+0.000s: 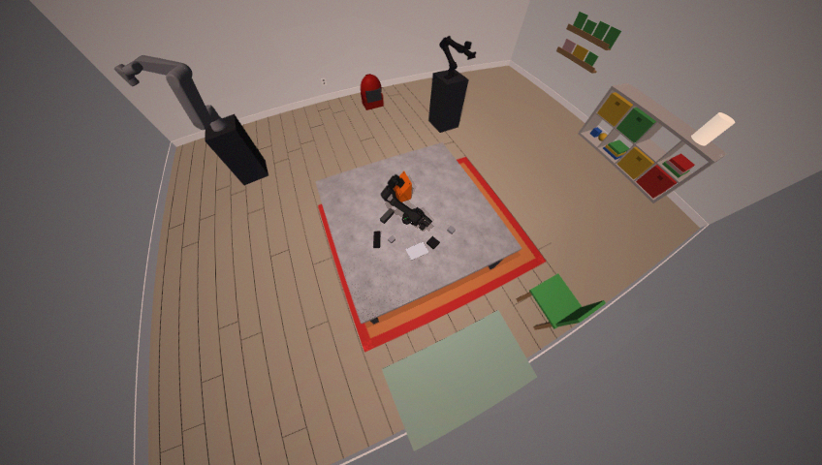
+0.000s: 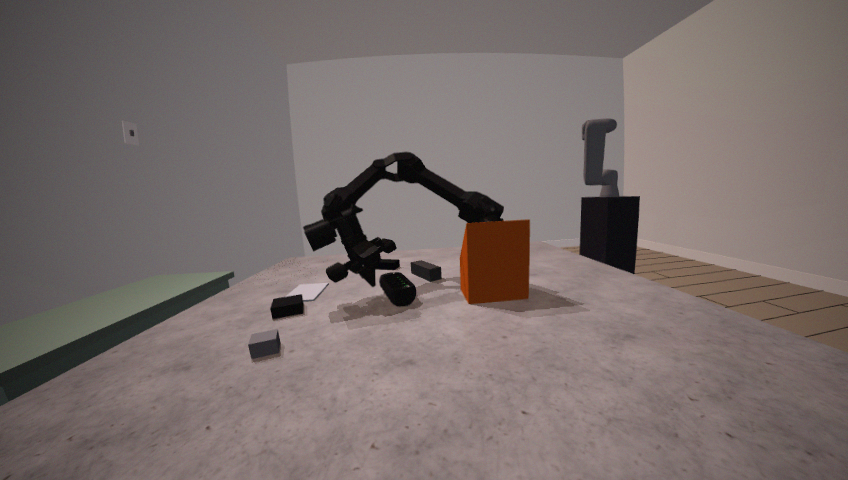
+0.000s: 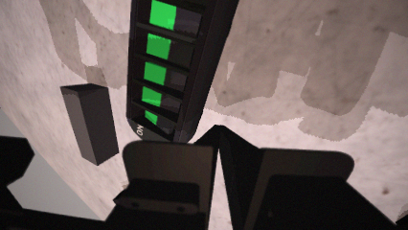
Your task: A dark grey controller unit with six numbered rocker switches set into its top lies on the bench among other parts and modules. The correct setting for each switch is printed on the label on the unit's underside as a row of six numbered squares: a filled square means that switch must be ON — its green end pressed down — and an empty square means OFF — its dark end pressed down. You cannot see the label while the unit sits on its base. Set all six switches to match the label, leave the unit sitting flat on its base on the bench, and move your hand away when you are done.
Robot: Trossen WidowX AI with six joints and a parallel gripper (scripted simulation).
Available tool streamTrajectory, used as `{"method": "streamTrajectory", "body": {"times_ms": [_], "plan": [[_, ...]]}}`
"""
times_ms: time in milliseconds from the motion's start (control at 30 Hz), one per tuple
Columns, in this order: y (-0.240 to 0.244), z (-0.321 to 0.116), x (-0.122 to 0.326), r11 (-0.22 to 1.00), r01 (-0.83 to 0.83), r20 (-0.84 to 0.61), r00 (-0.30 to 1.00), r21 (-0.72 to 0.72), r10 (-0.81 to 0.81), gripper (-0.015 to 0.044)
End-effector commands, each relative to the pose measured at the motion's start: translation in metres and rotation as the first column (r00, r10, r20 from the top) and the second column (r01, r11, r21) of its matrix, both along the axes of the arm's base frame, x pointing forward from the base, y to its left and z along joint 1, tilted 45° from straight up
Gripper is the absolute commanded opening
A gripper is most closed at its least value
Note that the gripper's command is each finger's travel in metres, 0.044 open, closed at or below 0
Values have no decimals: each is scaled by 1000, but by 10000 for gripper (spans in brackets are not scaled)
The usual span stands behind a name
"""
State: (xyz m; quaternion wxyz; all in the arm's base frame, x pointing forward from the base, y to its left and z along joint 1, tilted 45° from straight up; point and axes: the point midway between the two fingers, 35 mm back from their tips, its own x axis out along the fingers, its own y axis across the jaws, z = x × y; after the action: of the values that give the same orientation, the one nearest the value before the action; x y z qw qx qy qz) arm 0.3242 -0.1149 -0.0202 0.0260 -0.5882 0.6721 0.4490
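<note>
The dark grey controller unit [image 1: 407,222] [image 2: 396,290] [image 3: 205,72] lies on the bench [image 1: 397,276] [image 2: 476,380] with its switches facing up. In the wrist view several switches show in a row, each with its green half on the left, the side where the ON mark [image 3: 140,129] is printed. The far end of the row is cut off by the frame's top. The label on the underside is hidden. My gripper [image 1: 427,225] [image 2: 373,281] [image 3: 218,129] is shut and empty, its tips low beside the unit's near end. Whether they touch it I cannot tell.
An orange box [image 1: 405,189] [image 2: 498,261] stands by the arm's base. A black box [image 1: 432,242] [image 2: 287,306], a white plate [image 1: 417,251] [image 2: 308,291] and a grey block [image 1: 451,230] [image 2: 264,344] lie around the unit. A dark block [image 3: 93,125] lies left of it in the wrist view.
</note>
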Motion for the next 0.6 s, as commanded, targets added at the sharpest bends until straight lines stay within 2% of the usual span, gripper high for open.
{"method": "streamTrajectory", "body": {"times_ms": [0,200,567], "plan": [[32,11,24,1000,-7,2,1000,2,7,0],[33,11,25,1000,-6,1,1000,2,6,0],[25,48,-7,992,35,160,986,124,-54,289]]}}
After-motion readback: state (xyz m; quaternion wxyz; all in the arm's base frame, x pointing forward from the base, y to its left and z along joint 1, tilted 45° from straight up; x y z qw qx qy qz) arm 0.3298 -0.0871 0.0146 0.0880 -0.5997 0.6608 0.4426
